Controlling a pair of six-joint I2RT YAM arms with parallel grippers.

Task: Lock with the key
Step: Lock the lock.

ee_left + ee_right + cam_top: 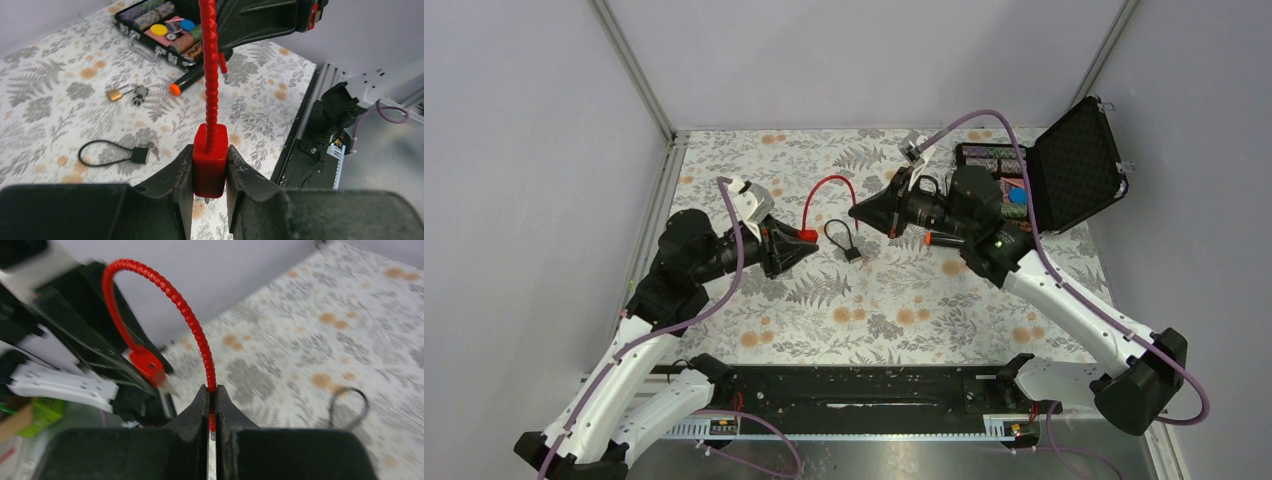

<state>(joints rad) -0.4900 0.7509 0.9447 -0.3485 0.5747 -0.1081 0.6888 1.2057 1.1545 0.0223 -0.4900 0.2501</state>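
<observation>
You are clamping your left gripper [210, 156] on the red block [209, 176] of the red cable lock, and pinching its cable [190, 320] tight between your right gripper's [211, 402] fingers. Beyond, the black cable lock [107, 154] is lying on the floral table [50, 115]. Farther off, a small brass padlock is lying near an orange-tipped marker [187, 80], apart from both grippers.

A table [824, 320] covered in fern-and-flower print is enclosed by plain grey walls [864, 60] — behind it and to either side — with pale metal posts [634, 70] set at its far corners.
</observation>
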